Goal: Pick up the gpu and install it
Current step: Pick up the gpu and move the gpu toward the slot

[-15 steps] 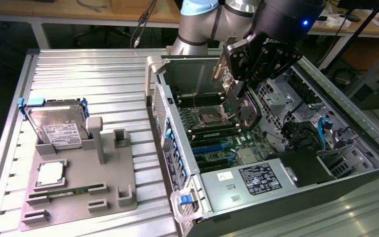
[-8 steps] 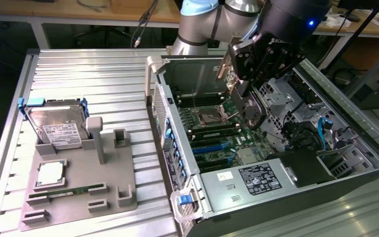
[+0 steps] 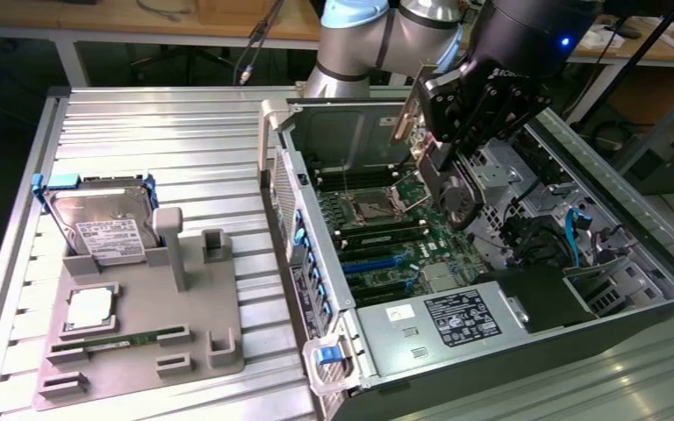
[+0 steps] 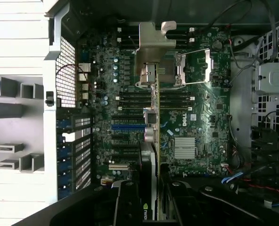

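Observation:
My gripper (image 3: 452, 140) is shut on the gpu (image 3: 455, 191), holding it on edge in the air over the open computer case (image 3: 618, 289). The card's black cooler face and green board hang below the fingers, above the motherboard (image 3: 372, 239). In the wrist view the gpu (image 4: 150, 117) runs edge-on away from the gripper (image 4: 151, 200), with its silver bracket (image 4: 153, 40) at the far end. It lies across the memory slots and beside the CPU socket (image 4: 195, 68). The blue expansion slots (image 4: 128, 126) sit just to one side of the card's edge.
A grey fixture plate (image 3: 138, 368) on the exterior view's left carries a silver hard drive (image 3: 103, 226), a CPU (image 3: 89, 307) and a narrow green memory stick (image 3: 120, 340). The power supply (image 3: 455, 317), cables (image 3: 577, 232) and case walls crowd the motherboard.

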`<state>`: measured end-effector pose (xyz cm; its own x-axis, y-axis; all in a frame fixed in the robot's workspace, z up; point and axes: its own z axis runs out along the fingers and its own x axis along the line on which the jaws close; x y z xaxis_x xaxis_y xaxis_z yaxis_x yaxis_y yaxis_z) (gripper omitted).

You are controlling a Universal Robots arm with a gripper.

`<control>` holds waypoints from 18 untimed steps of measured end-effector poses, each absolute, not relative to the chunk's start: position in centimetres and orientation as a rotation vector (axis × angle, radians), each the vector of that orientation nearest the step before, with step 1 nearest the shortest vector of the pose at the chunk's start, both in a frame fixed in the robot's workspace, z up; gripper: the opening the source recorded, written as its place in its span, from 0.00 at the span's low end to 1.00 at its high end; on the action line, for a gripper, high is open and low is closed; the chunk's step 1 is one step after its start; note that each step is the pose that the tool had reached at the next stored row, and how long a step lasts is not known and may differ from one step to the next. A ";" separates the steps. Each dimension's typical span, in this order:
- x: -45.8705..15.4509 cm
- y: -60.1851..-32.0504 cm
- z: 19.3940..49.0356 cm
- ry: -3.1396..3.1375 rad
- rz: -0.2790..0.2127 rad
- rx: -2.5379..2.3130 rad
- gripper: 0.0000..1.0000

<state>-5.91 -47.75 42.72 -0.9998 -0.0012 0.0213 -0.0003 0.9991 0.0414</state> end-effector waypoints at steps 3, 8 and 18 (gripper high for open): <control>-5.6 -47.8 42.7 -3.120 -0.065 0.002 0.27; -4.9 -47.8 42.7 -3.120 -0.065 0.004 0.27; -4.1 -47.8 42.7 -3.120 -0.065 0.005 0.27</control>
